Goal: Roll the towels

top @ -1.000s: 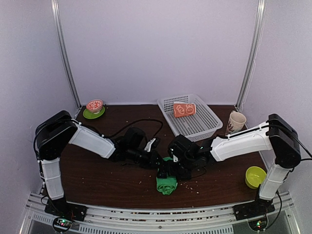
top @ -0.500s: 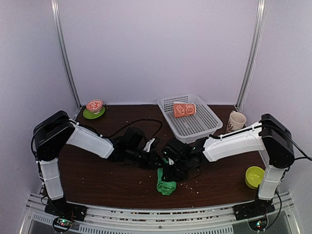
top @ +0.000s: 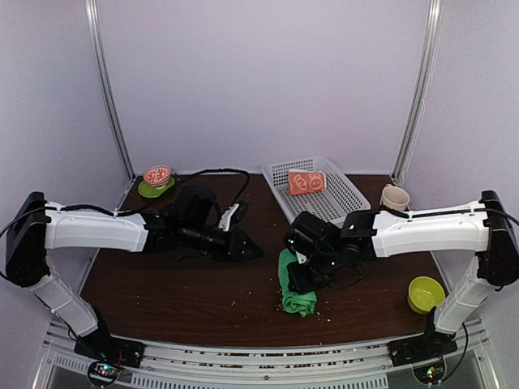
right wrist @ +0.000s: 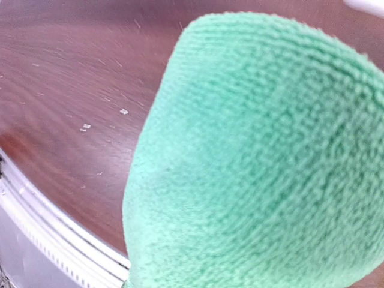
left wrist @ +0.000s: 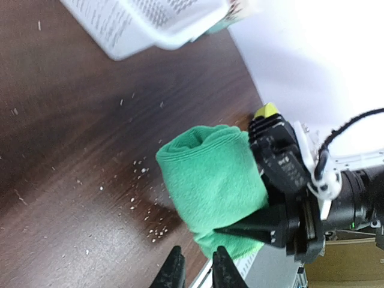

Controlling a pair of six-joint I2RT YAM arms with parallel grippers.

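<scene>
Evidently, we find the right end effector [top: 302,274] has closed onto the rolled green towel [top: 297,290], lifting it off the counter [top: 162,284]; the left end effector [left wrist: 195,269], nearly shut and empty, has withdrawn. The orange towel [top: 306,181] sits in the basket [top: 340,203].

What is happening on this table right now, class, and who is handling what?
Two robot arms are rolling towels. The right gripper is clamped on the rolled green towel, holding it over the dark table. The left gripper is nearly closed, empty, and sits apart from the roll. The orange towel, already rolled, lies in the white basket. A cup and bowls stand around the table's edges.
</scene>
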